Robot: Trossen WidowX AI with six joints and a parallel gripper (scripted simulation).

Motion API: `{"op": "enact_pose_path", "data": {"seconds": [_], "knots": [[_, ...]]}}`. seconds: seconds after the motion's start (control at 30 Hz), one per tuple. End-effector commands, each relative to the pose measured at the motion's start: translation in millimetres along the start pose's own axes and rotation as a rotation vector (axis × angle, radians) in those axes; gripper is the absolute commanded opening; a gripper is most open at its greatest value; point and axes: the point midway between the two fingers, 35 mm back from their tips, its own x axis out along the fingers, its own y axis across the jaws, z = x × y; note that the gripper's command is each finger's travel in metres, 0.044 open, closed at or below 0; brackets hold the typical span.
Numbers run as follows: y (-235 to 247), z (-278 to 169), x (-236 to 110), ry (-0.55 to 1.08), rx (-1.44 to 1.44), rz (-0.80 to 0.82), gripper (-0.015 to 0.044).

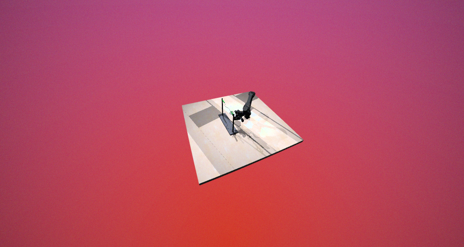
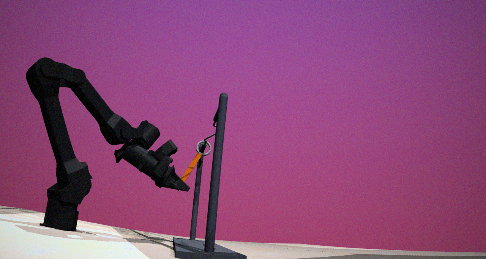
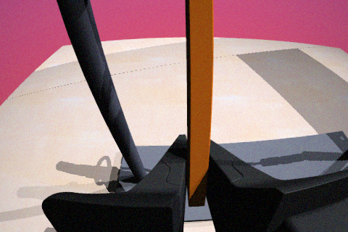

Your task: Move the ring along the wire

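Note:
My gripper (image 2: 182,185) (image 3: 191,141) (image 1: 237,115) is shut on the lower end of the orange handle (image 2: 191,166) (image 3: 199,63). The handle slants up to the grey ring (image 2: 197,147), which sits at the top of the shorter-looking post (image 2: 196,203), with a bit of green wire showing through it. The thin grey wire (image 2: 210,136) curves up from the ring to the taller-looking post (image 2: 216,169). In the wrist view a dark post (image 3: 84,34) stands left of the handle. The ring is out of the wrist view.
Both posts stand on a dark base plate (image 2: 193,250) (image 3: 290,155) (image 1: 226,122) on the pale table (image 1: 220,154). The arm's base (image 2: 61,213) stands to the left of the posts. In the top view the other post (image 1: 222,105) carries a green tip.

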Motion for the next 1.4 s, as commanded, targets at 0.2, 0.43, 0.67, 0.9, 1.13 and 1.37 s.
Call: {"op": "enact_pose_path", "data": {"seconds": [0.2,0.43,0.67,0.9,1.13,1.37], "knots": [[-1.0,-6.2,2.4,0.003,0.001,-0.007,-0.0150],[-1.0,-6.2,2.4,0.003,0.001,-0.007,-0.0150],[-0.3,-5.9,2.3,0.004,-0.004,-0.002,-0.0071],[-0.3,-5.9,2.3,0.004,-0.004,-0.002,0.0113],[1.6,-6.7,-11.3,0.010,0.000,-0.004,0.0160],[1.5,-7.0,-33.6,0.011,0.002,-0.006,0.0160]]}}
